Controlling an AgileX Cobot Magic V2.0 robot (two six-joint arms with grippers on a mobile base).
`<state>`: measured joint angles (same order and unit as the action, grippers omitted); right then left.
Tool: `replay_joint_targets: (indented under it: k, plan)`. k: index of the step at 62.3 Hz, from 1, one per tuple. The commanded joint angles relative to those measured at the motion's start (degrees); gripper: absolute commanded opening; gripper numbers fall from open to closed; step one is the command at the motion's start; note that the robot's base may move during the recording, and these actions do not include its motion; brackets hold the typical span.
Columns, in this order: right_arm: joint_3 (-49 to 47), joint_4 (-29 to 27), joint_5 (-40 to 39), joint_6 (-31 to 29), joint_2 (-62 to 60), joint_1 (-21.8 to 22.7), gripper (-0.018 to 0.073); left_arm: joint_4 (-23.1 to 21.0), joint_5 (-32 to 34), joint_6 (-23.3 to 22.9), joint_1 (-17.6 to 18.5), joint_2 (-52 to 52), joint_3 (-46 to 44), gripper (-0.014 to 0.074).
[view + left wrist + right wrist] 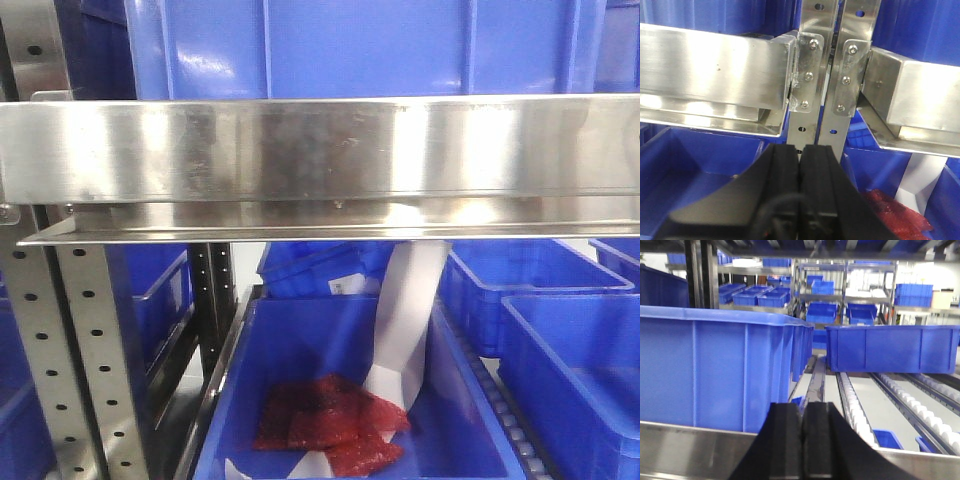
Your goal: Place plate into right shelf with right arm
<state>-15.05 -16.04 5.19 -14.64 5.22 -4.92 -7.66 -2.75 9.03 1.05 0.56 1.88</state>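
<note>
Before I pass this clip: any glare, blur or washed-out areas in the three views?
Front view: bright reflections streak the steel rail; the red packet in the blue bin is soft. Left wrist view: the rail face shines, and the left gripper is dark and blurred. Right wrist view: the far background is overexposed, and the right gripper is soft.

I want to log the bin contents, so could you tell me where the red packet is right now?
In the front view, the red packet lies on the floor of the lower blue bin, beside a white paper strip, below the steel rail.
</note>
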Motion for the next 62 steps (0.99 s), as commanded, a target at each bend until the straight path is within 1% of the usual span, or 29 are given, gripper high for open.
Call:
replay_joint_targets:
  k: [1,27,30,33,37,43,45,57,62]
  plan:
    - [-0.55,0.52,-4.31,-0.35,-1.27,0.38,0.0054,-0.47,5.16,-0.40,0.11,0.59,0.59,-0.0128]
    - [1.23,0.62,-5.19,-0.03,-1.39,0.45,0.0054,-0.47,5.16,-0.40,0.11,0.59,0.59,-0.0128]
    - [1.82,2.44,-5.19,1.82,-1.39,0.98,0.0054,-0.47,5.16,-0.40,0.11,0.59,0.59,-0.0128]
    - [2.50,6.07,-5.58,5.48,-1.39,1.97,0.0054,-0.47,5.16,-0.40,0.11,0.59,0.59,-0.0128]
    - [3.76,10.79,-6.82,12.45,-1.39,3.51,0.0054,-0.47,5.16,-0.40,0.11,0.59,0.59,-0.0128]
    - [6.43,15.18,-9.17,19.85,-1.66,5.46,0.0054,-0.47,5.16,-0.40,0.11,0.59,0.59,-0.0128]
    - [7.28,16.04,-9.44,21.15,-1.99,5.70,0.0054,-0.47,5.16,-0.40,0.11,0.59,0.59,-0.0128]
    - [13.33,16.04,-9.55,21.28,-7.10,4.74,0.0054,-0.47,5.16,-0.40,0.11,0.59,0.59,-0.0128]
    - [15.76,16.34,-11.72,21.28,-6.90,3.63,0.0054,-0.47,5.16,-0.40,0.11,0.59,0.59,-0.0128]
